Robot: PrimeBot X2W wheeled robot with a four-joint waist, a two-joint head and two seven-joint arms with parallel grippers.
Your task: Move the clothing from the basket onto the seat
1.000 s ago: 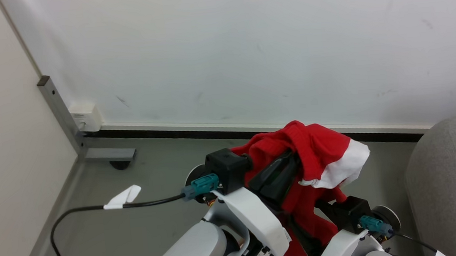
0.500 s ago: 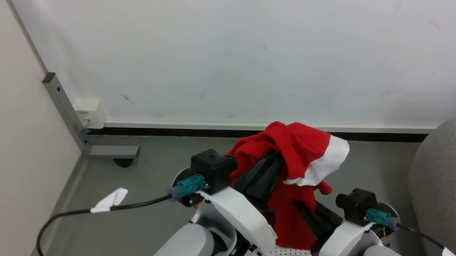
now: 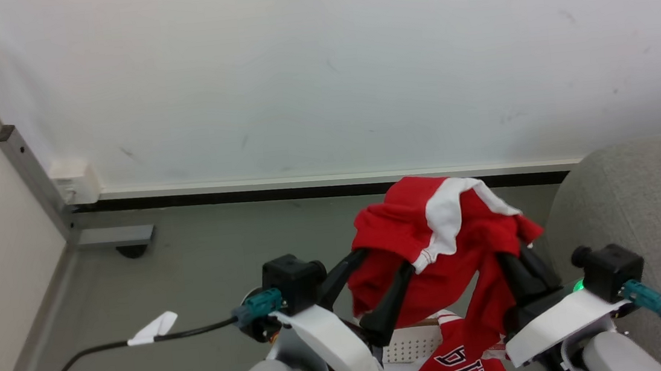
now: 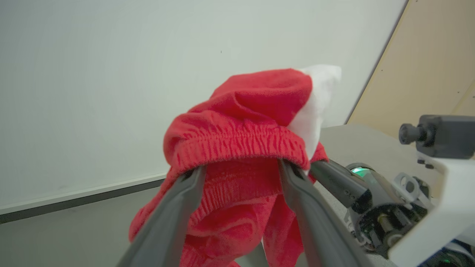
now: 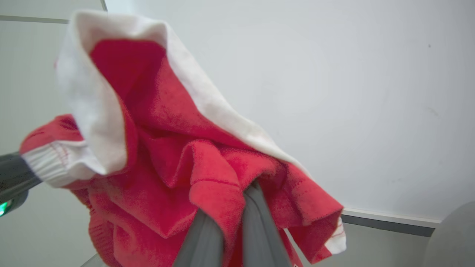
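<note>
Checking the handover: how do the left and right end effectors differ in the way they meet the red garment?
The left end effector has its fingers spread apart; the right end effector has them pressed together. The left merely has the red garment draped over its tips, the elastic band across both fingers, while the right pinches a fold of it. Both have long dark fingers and meet the same garment.

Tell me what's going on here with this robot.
The robot holds a red piece with a white band up above the basket. The right gripper is pinched shut on it; the left gripper stands open, waistband draped over its fingers. The BULLS jersey lies down at the basket; the seat is at right.
</note>
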